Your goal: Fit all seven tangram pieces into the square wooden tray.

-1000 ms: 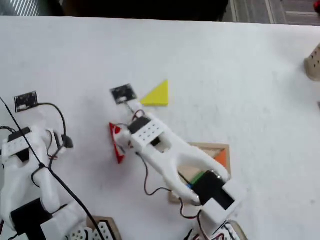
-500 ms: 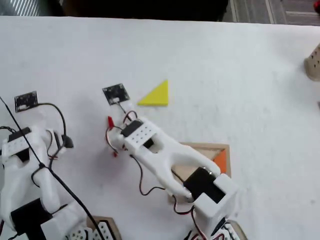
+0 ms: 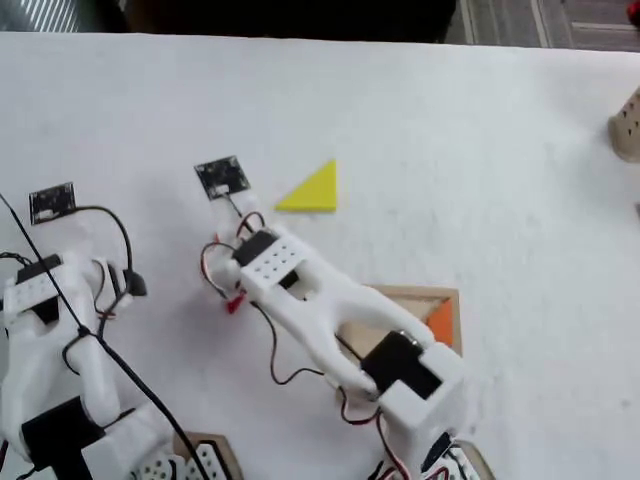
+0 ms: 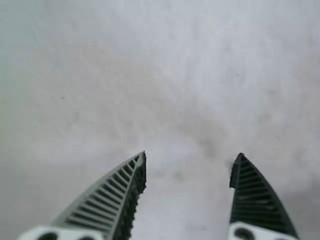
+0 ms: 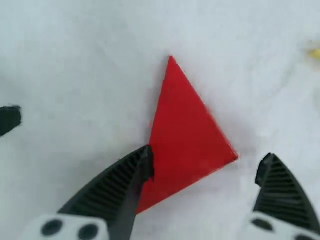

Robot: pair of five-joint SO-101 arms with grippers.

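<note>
Right gripper (image 5: 206,157) spread astride the red triangle (image 5: 187,145).
We note the triangle flat on the table (image 3: 450,130), at 9 o'clock from the tray (image 3: 425,292); yellow triangle (image 3: 312,190) at 11 o'clock. Left gripper (image 4: 190,157) spread too, above the table.

No text, number, label or sign can be read in any view. Pale specks are noted on a small dark board (image 3: 221,178) near the yellow triangle (image 3: 313,190) and on a second dark board (image 3: 52,202) farther off, but they are too small to be made out. The red triangle (image 5: 187,145) and the yellow triangle are recorded as flat colour.
</note>
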